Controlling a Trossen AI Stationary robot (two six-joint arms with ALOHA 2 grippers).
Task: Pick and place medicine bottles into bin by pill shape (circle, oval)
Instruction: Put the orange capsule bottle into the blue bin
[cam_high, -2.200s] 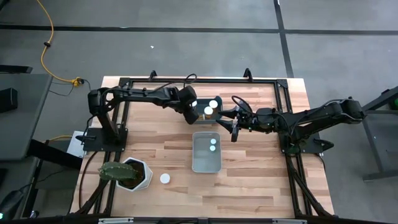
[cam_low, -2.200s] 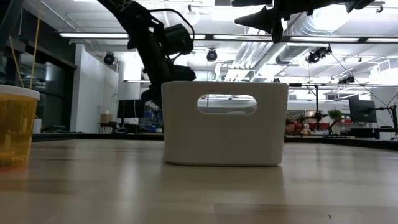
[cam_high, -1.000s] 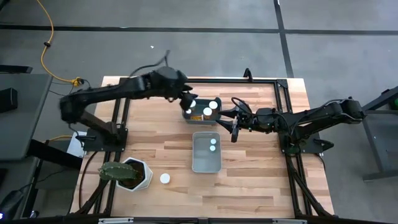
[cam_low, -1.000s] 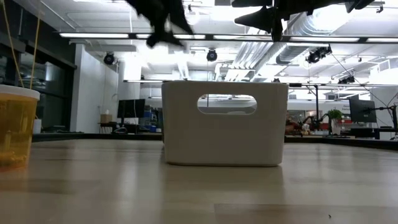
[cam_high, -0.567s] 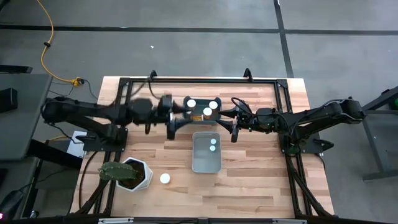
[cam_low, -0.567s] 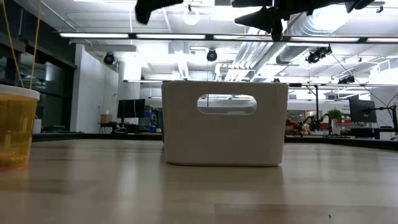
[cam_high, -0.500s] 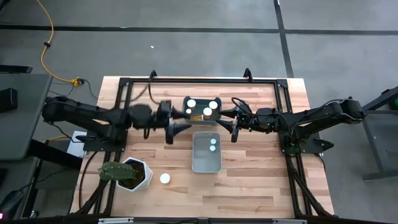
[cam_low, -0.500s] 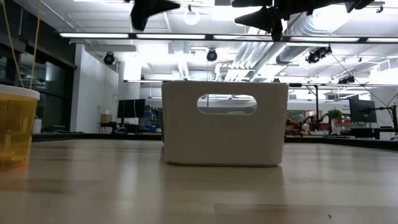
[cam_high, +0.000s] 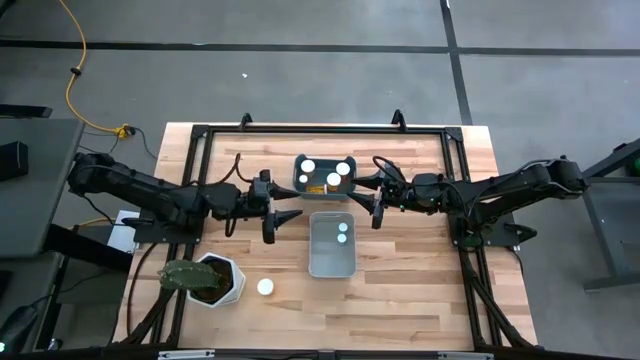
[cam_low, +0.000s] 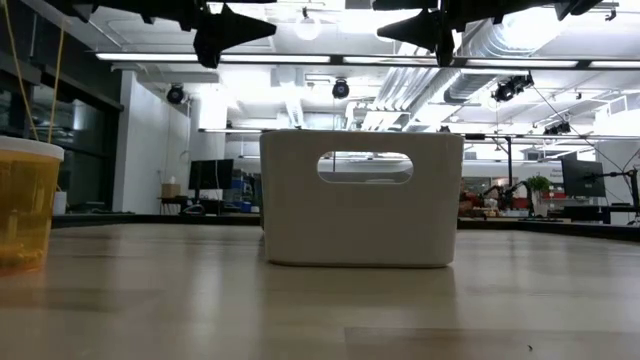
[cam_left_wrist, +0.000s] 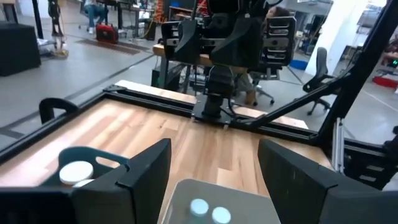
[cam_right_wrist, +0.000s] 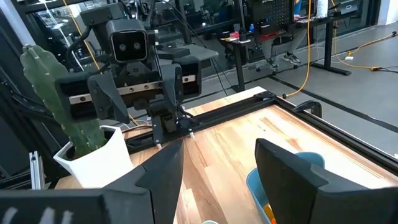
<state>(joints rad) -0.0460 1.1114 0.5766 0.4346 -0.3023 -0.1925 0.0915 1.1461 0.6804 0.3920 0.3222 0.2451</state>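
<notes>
The left end effector (cam_high: 275, 214) hangs above the middle of the bench (cam_high: 400, 290), a little toward the left edge. Its two dark fingers (cam_left_wrist: 146, 171) are spread apart and hold nothing. It points toward the right edge, at the space between the two bins. The left arm (cam_high: 140, 190) reaches back from it to the left edge.

The right end effector (cam_high: 377, 198) hangs above the bench too, a little right of the middle. Its fingers (cam_right_wrist: 287, 163) are also spread apart and empty. It points back at the left one, so the two face each other. The right arm (cam_high: 500, 188) stretches away to the right edge.

Between them sit two bins. The blue-gray bin (cam_high: 324, 176) is nearer the far edge. It holds four medicine bottles (cam_high: 333, 179) with white caps, and a bit of orange shows under them. The pale bin (cam_high: 332, 243) is just beside it, nearer the front edge. Two small bottles (cam_high: 342, 232) stand together in its far right corner.

One more bottle (cam_high: 265, 287) stands alone on the wood near the front left. Just beside it is a white pot (cam_high: 223, 281) with a green cactus (cam_high: 182, 277), close to the front left corner.
</notes>
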